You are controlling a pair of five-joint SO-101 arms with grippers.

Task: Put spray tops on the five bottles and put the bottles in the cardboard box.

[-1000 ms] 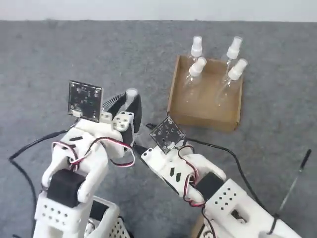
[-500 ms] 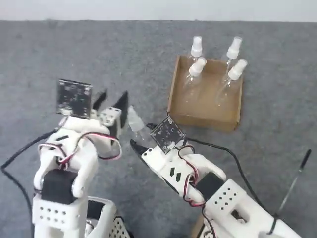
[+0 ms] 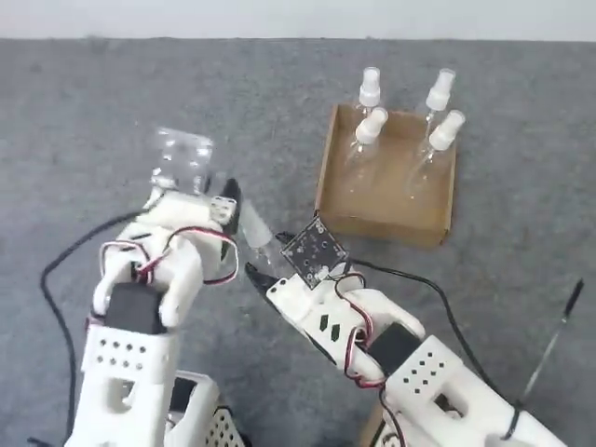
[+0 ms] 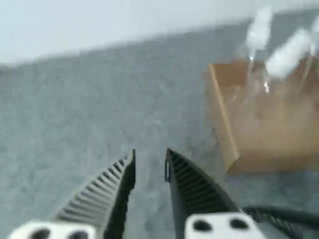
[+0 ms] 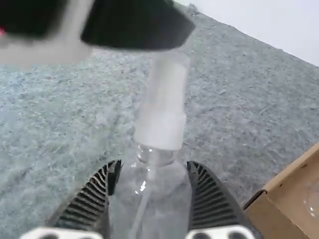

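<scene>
Four capped bottles (image 3: 372,126) stood in the box (image 3: 382,226). The fifth bottle (image 5: 149,209) was outside it, just off the box's left wall near the corner facing the arms, and tilted. The right gripper (image 5: 153,168) had it by the body, its jaws pressed against the clear plastic on both sides. A top (image 5: 162,107) sat on its neck. A little bare neck showed under the collar, so I could not tell whether the top was fully seated.

The left gripper (image 4: 149,155) was on the far side of that bottle from the box, its jaws parted with nothing between them. In the right wrist view it sat close above the top.

Capping of the last bottle looked done or nearly so, which made this the turn from capping to boxing. If the top was loose, it would need a final press or twist first. Otherwise the next move fell to the right arm — lift the bottle over the box's left wall and set it upright in the free floor nearer the arms. Care would be needed not to knock the four already standing, and the left gripper had to be clear of the top first.
</scene>
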